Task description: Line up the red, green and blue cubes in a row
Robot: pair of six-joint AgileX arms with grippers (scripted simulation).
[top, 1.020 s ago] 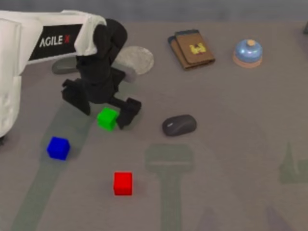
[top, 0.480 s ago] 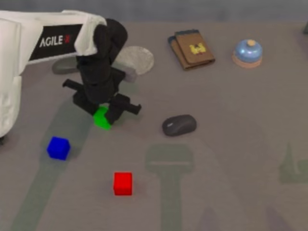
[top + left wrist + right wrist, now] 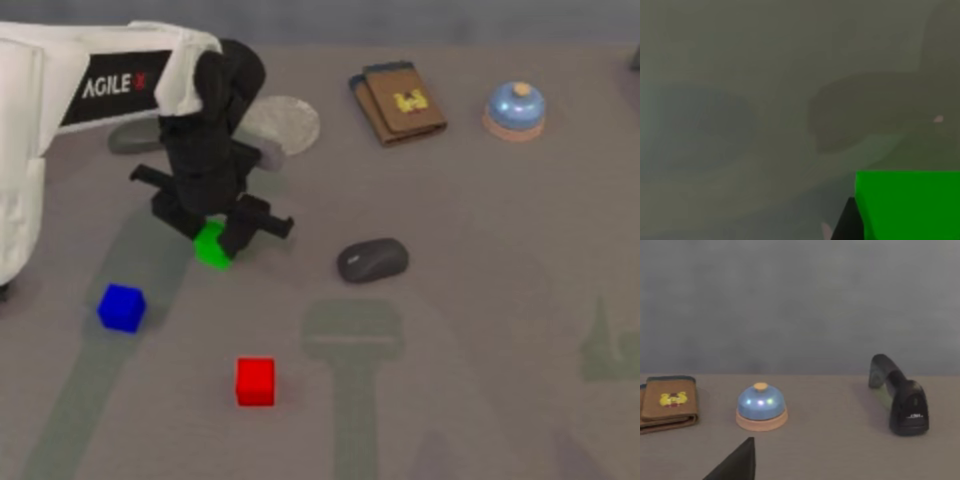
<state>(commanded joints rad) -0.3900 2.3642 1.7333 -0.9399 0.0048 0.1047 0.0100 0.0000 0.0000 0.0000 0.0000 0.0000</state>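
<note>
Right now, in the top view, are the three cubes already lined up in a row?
No: the red cube, blue cube and green cube form a spread triangle.

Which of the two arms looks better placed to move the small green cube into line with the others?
The left. Its gripper is closed on the small bright green cube, near the blue cube and red cube. The right arm is out of the top view.

Matt green cube [image 3: 211, 245]; glossy blue bell [image 3: 516, 107]
</note>
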